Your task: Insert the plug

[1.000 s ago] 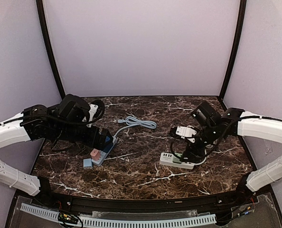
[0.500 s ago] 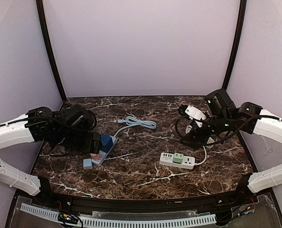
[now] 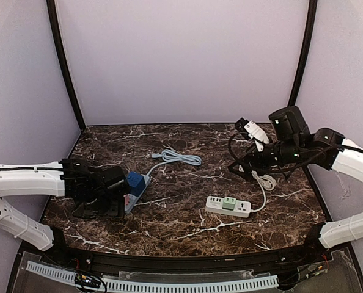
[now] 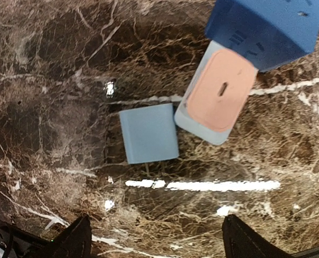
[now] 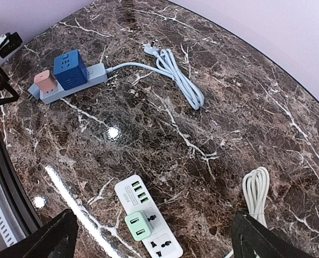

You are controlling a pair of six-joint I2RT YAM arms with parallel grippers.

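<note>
A small light-blue plug [image 4: 149, 133] lies loose on the marble, prongs toward my left gripper, just beside the pink adapter [image 4: 221, 90] at the end of the light-blue power strip [image 3: 139, 190]. A dark-blue cube [image 4: 267, 27] sits on that strip. My left gripper [image 4: 157, 244] is open, low over the plug, touching nothing; in the top view [image 3: 107, 204] it hides the plug. My right gripper [image 5: 157, 242] is open and empty, raised at the back right [image 3: 239, 155]. Below it the white power strip [image 5: 149, 215] carries a green plug [image 5: 138, 226].
A light-blue cable [image 5: 175, 75] is coiled at mid-back. A white cable coil [image 5: 255, 193] lies right of the white strip [image 3: 228, 206]. The table's near edge with a white slotted rail [image 3: 169, 284] runs along the front.
My left arm has swung down and toward the near left, now low over the light-blue plug. My right gripper has lifted higher.
</note>
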